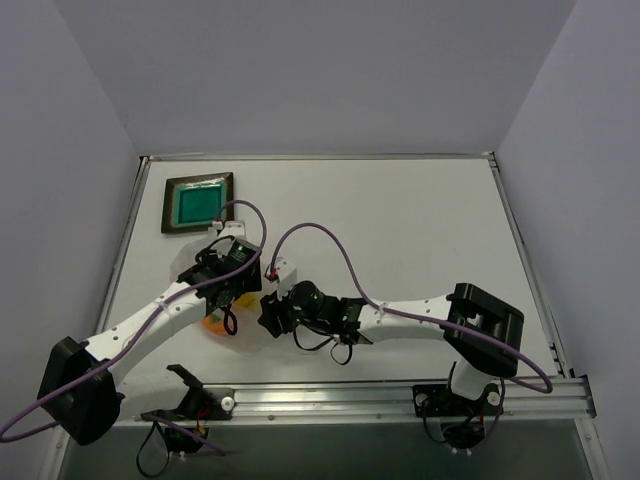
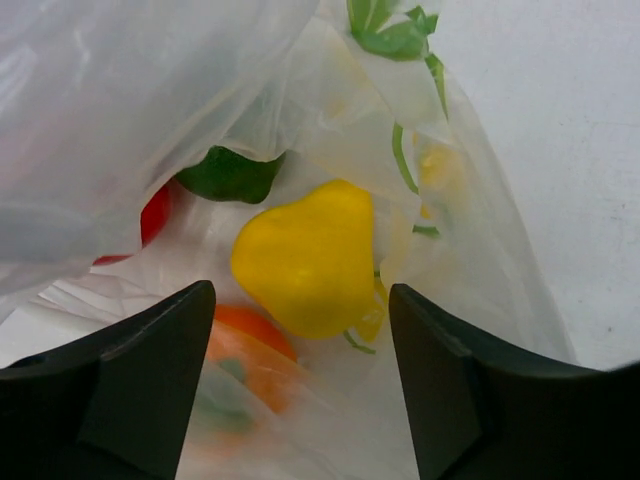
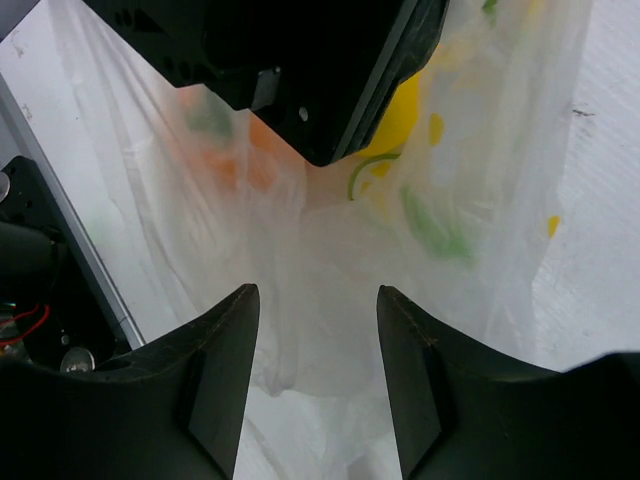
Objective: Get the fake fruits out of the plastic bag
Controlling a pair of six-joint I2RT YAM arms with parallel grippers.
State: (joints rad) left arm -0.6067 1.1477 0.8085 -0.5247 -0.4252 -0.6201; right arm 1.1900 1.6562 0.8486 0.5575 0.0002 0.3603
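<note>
- The left gripper (image 2: 302, 292) is open, its black fingers spread wide at the mouth of the clear, crinkled plastic bag (image 2: 120, 100).
- The glossy yellow plastic fruit (image 2: 305, 255) lies inside the bag, just ahead of the gap between those fingers.
- The dark green fruit (image 2: 228, 173) and red fruit (image 2: 153, 215) sit further in, under folds of film. The orange fruit (image 2: 250, 335) lies beside the left finger, behind plastic.
- The right gripper (image 3: 317, 295) is also open, with loose bag film lying in its gap, not pinched.
- The bag rests on the white tabletop (image 1: 400, 220) toward its near-left part, close to the metal rail (image 1: 400, 395) along the near edge.
- The dark-framed square tray (image 1: 172, 205) with a teal centre sits beyond the bag, by the left edge.
- Bare tabletop stretches to the right and far side.
</note>
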